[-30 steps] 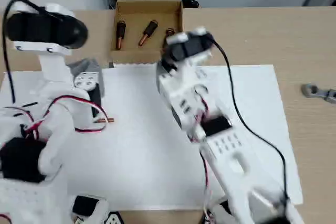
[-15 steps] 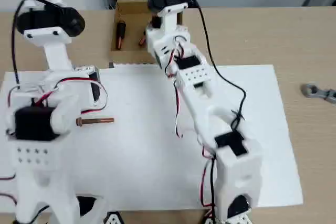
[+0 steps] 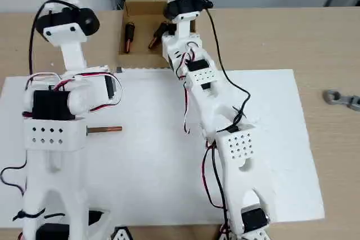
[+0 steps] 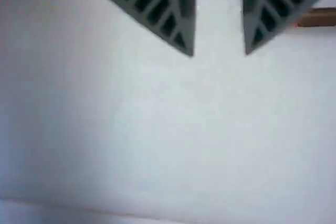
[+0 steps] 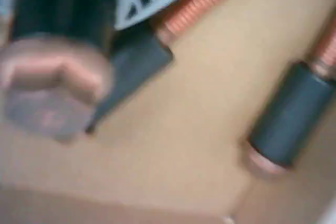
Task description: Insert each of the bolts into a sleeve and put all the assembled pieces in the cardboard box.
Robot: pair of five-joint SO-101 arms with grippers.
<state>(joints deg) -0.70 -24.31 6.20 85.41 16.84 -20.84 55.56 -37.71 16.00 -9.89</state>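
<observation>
Jaws of the left gripper (image 4: 219, 51) were held wide over the sheet (image 3: 152, 155) — a bare bolt (image 3: 104, 130) was seen at its 9 o'clock. A sleeved bolt (image 5: 58, 35) was clamped by the right gripper (image 5: 157, 22) inside the box (image 3: 143, 8) at 12 o'clock — a second piece (image 5: 291, 114) was laid beside it.
</observation>
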